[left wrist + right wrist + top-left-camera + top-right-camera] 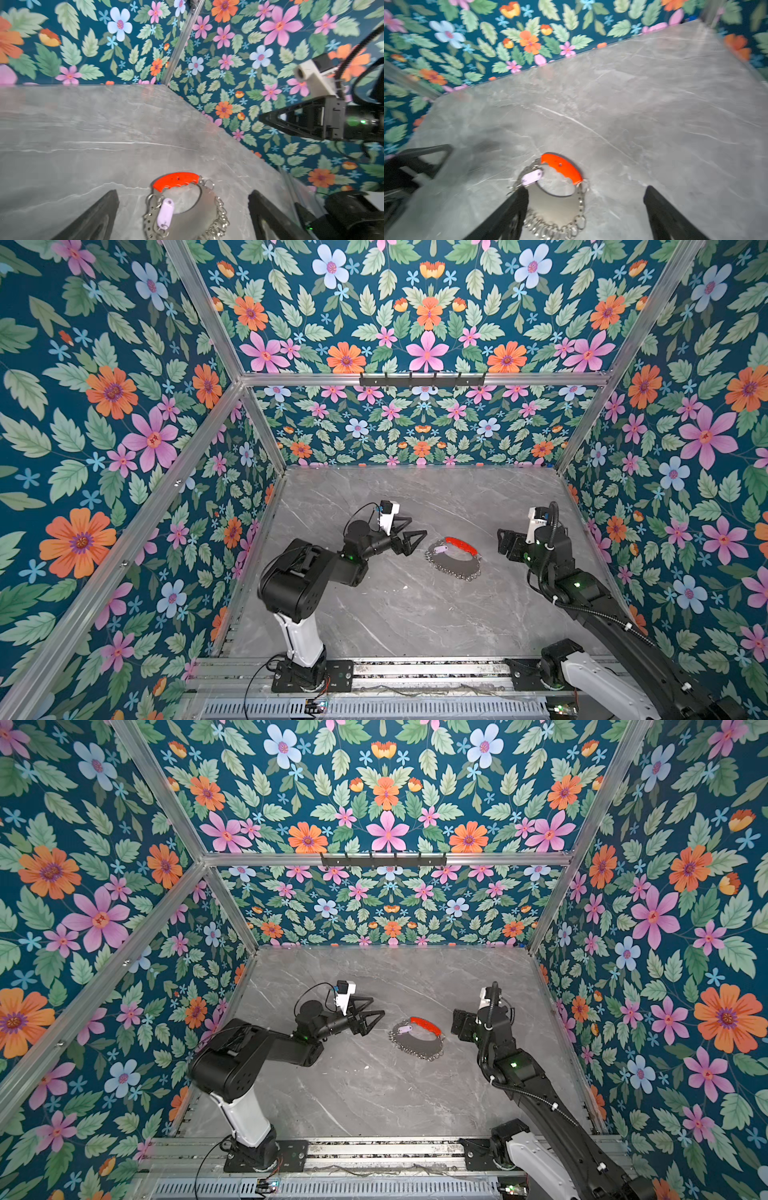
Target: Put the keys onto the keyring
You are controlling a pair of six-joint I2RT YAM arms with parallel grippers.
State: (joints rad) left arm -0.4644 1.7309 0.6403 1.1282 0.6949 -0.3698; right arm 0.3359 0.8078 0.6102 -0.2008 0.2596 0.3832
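Observation:
The keyring (455, 562) lies flat on the grey marble table (374, 614), between the two arms in both top views. It has a red curved grip (176, 180) and a row of small silver rings (556, 228) along its edge. A lilac key tag (165, 214) rests on it beside the red grip; I cannot make out a key blade or whether the tag is linked. My left gripper (417, 528) hovers open just left of the keyring, touching nothing. My right gripper (500, 542) stands open to the keyring's right, apart from it and holding nothing.
Floral walls close in the table at the left, back and right. A black hook rail (422, 381) hangs on the back frame. The arm bases sit on a metal rail (415, 672) at the front edge. A small white speck (405, 587) lies near the table's middle.

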